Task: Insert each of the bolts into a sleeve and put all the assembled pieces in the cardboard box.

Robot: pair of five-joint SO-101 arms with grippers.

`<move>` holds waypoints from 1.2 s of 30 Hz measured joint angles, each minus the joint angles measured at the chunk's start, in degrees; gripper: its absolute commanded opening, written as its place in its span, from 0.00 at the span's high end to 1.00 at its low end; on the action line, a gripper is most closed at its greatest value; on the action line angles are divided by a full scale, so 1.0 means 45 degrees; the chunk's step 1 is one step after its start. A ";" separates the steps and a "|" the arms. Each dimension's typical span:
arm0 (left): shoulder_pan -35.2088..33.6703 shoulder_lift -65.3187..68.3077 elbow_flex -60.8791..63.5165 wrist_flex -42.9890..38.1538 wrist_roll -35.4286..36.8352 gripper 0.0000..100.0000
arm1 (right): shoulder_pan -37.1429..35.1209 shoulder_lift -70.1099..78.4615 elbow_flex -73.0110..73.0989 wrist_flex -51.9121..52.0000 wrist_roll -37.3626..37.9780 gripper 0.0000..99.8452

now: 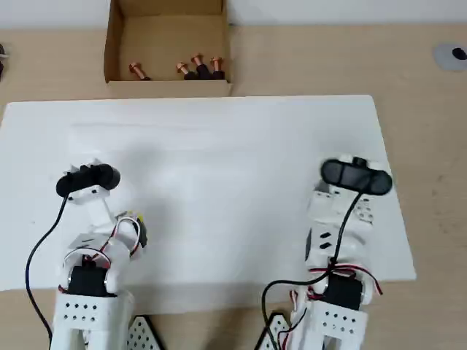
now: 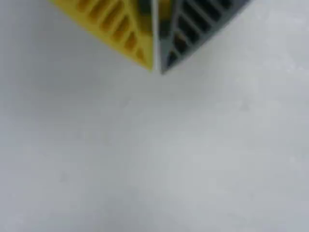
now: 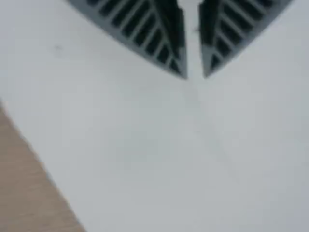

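The wooden desk (image 1: 423,131) is being covered over most of its middle by a white sheet (image 1: 219,182), with bare wood being left along the 12 o'clock edge and at the 3 o'clock side.

The cardboard box (image 1: 113,51) is being carried by the bare wood at about 11 to 12 o'clock, open side up, just beyond the sheet's far edge.

The left arm (image 1: 95,248) is being seen folded at 7 o'clock and the right arm (image 1: 339,233) at 5 o'clock, both over the sheet.

In its wrist view, the left hand (image 2: 155,67) is being shown just above the white sheet. Its yellow and grey fingers are being pressed together at the tips, and nothing is being gripped between them.

The right hand (image 3: 195,75) is being shown over the sheet near the sheet's edge. Its grey fingers are being held nearly together, with only a slim slit between them and nothing in it.

The assembled pieces (image 1: 198,67), copper-headed bolts in dark sleeves, are being held in the box along its 6 o'clock wall; about four can be counted. They are lying well apart from both hands, toward 1 o'clock from the left arm and toward 11 o'clock from the right arm.

A small grey disc (image 1: 451,55) is being carried by the desk at 2 o'clock.
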 measured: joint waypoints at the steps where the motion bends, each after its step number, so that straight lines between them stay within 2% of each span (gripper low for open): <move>1: 0.0000 0.0000 0.0000 0.0000 0.0000 0.99 | 0.0098 0.0000 0.0000 0.0000 0.0000 0.98; 6: 0.0000 0.0000 0.0000 0.0000 0.0000 0.99 | 0.0156 0.0000 0.0000 0.0371 0.0000 0.98; 14: 0.0000 0.0000 0.0000 0.0000 0.0000 0.99 | 0.0156 0.0000 0.0000 0.3575 0.0000 0.98; 36: 0.0000 0.0000 0.0000 0.0000 0.0000 0.99 | 0.0156 0.0000 0.0000 0.4142 0.0000 0.98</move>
